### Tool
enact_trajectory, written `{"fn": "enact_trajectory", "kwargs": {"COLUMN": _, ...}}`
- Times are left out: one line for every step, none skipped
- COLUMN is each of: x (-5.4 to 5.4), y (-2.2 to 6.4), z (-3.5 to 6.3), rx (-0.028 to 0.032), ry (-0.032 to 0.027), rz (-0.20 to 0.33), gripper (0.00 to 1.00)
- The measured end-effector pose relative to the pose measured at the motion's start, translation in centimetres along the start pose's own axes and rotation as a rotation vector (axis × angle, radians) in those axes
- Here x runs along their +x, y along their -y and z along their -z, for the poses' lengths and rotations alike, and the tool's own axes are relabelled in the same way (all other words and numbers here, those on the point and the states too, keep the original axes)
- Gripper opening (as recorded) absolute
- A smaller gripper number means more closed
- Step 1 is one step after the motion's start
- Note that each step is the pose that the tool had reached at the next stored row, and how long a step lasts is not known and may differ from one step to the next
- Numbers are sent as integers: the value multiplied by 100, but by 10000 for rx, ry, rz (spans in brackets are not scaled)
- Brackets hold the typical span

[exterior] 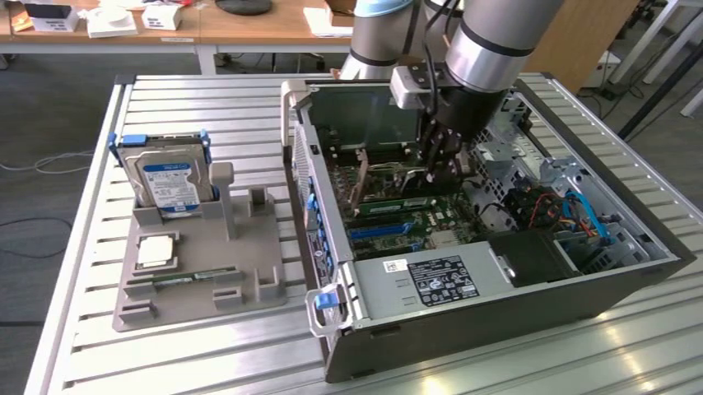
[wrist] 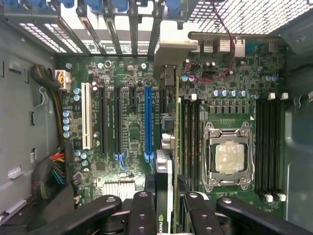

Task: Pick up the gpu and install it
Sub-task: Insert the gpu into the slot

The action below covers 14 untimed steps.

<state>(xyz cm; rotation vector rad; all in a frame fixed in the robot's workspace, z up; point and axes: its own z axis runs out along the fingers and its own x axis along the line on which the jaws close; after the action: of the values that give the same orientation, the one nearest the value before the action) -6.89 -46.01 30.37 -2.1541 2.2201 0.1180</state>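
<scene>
Over the open computer case (exterior: 615,271) on the slatted counter (exterior: 99,362), in the exterior view, the arm (exterior: 495,41) is reaching steeply down from the far side, its wrist pointing almost straight into the chassis. The tool (exterior: 445,160) is hanging low inside, just above the motherboard (exterior: 439,218), and it is gripping the gpu (exterior: 437,152), which is showing there as a dark slab held upright between the fingers. Toward the exterior view's left, the grey parts holder (exterior: 187,280) is standing well apart from the case, with the silver hard drive (exterior: 170,181) upright in it and a memory stick (exterior: 181,278) lying in its front groove.

From the wrist view, the tool (wrist: 164,208) is pinching the gpu (wrist: 164,183) edge-on, the fingers (wrist: 142,210) pressing against both flat faces of the card. The card is hovering near the blue expansion slot (wrist: 148,122), running roughly in line with it; whether its connector edge is touching anything I cannot tell.

Judged from its look, the card is light, thin and stiff, but fragile: exposed components and the connector edge are not tolerating side loads. Holding it by the flat faces near the upper edge, as now, seems sound, though the smooth board could be slipping if tilted under insertion pressure.
</scene>
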Motion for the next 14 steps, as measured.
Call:
{"fn": "enact_trajectory", "kwargs": {"x": 1, "y": -19, "z": 0, "rx": 13, "ry": 0, "rz": 1, "gripper": 27}}
{"fn": "enact_trajectory", "kwargs": {"x": 1, "y": -30, "z": 0, "rx": 19, "ry": -1, "rz": 2, "gripper": 27}}
{"fn": "enact_trajectory", "kwargs": {"x": 0, "y": -35, "z": 0, "rx": 20, "ry": 0, "rz": 1, "gripper": 27}}
{"fn": "enact_trajectory", "kwargs": {"x": 1, "y": -38, "z": 0, "rx": 21, "ry": -1, "rz": 1, "gripper": 27}}
{"fn": "enact_trajectory", "kwargs": {"x": 1, "y": -39, "z": -2, "rx": 21, "ry": -1, "rz": 2, "gripper": 27}}
{"fn": "enact_trajectory", "kwargs": {"x": 2, "y": -39, "z": -8, "rx": 21, "ry": 0, "rz": 2, "gripper": 27}}
{"fn": "enact_trajectory", "kwargs": {"x": 3, "y": -39, "z": -17, "rx": 21, "ry": -1, "rz": 3, "gripper": 27}}
{"fn": "enact_trajectory", "kwargs": {"x": 4, "y": -39, "z": -27, "rx": 20, "ry": -2, "rz": 3, "gripper": 27}}
{"fn": "enact_trajectory", "kwargs": {"x": 5, "y": -38, "z": -39, "rx": 20, "ry": -1, "rz": 3, "gripper": 27}}
{"fn": "enact_trajectory", "kwargs": {"x": 6, "y": -38, "z": -51, "rx": 22, "ry": 0, "rz": 2, "gripper": 27}}
{"fn": "enact_trajectory", "kwargs": {"x": 8, "y": -38, "z": -62, "rx": 20, "ry": -1, "rz": 2, "gripper": 27}}
{"fn": "enact_trajectory", "kwargs": {"x": 10, "y": -38, "z": -75, "rx": 20, "ry": -1, "rz": 1, "gripper": 27}}
{"fn": "enact_trajectory", "kwargs": {"x": 12, "y": -38, "z": -89, "rx": 20, "ry": -2, "rz": 1, "gripper": 27}}
{"fn": "enact_trajectory", "kwargs": {"x": 13, "y": -38, "z": -103, "rx": 21, "ry": -1, "rz": 1, "gripper": 27}}
